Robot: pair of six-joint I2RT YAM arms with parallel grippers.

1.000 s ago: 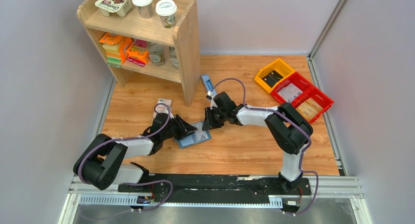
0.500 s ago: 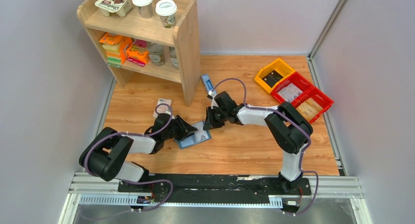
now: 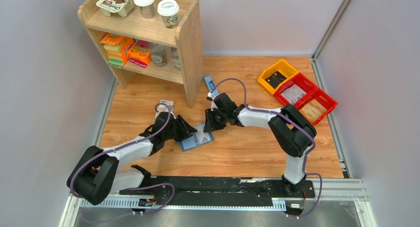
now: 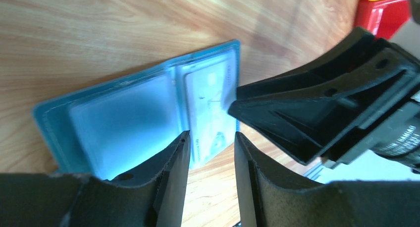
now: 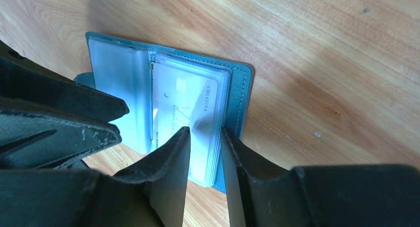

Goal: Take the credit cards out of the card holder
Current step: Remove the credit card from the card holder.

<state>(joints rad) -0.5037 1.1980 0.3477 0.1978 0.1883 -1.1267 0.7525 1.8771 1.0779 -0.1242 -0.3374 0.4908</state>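
The teal-blue card holder lies open on the wooden table. It also shows in the left wrist view and the right wrist view. A white card sits on top of a stack of clear sleeves in its right half. My right gripper is narrowly open, its fingers straddling the outer edge of that stack. My left gripper is open and empty, just off the holder's near edge, with its left finger over the spine. The two grippers face each other across the holder, almost touching.
A wooden shelf unit with cups and packs stands at the back left. A narrow blue-and-white box lies by its foot. A pink patterned pack lies behind my left arm. Yellow and red bins sit at the right.
My left arm's elbow has swung out to the left and its gripper has edged slightly sideways. My right gripper has stayed over the holder.
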